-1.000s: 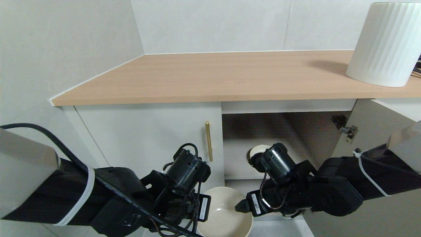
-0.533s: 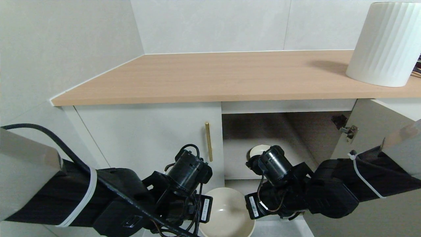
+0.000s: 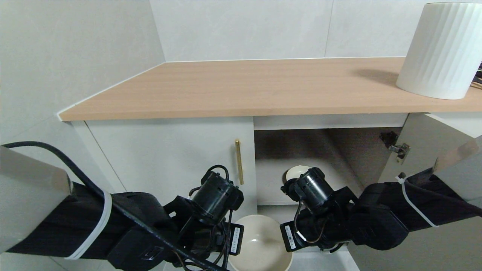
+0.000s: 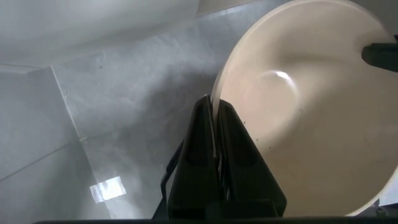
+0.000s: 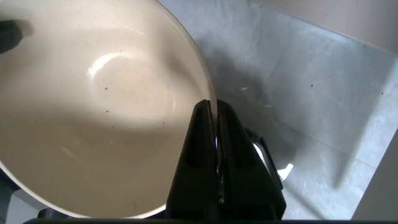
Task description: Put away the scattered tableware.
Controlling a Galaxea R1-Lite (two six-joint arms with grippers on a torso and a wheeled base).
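A cream bowl hangs low in front of the open cabinet, held by both arms. My left gripper is shut on the bowl's left rim; in the left wrist view its fingers pinch the edge of the bowl. On the opposite rim my right gripper is also shut, its fingers clamped over the edge of the bowl. A second pale bowl sits on the cabinet shelf, partly hidden behind the right wrist.
The left cabinet door with a brass handle is closed. The right door stands open at the right. Above, the wooden countertop carries a white ribbed container. Pale tiled floor lies below the bowl.
The right gripper has closed on the bowl's rim, and its fingertip that stuck out over the bowl no longer shows. The bowl has edged a little right. The left arm barely moved.
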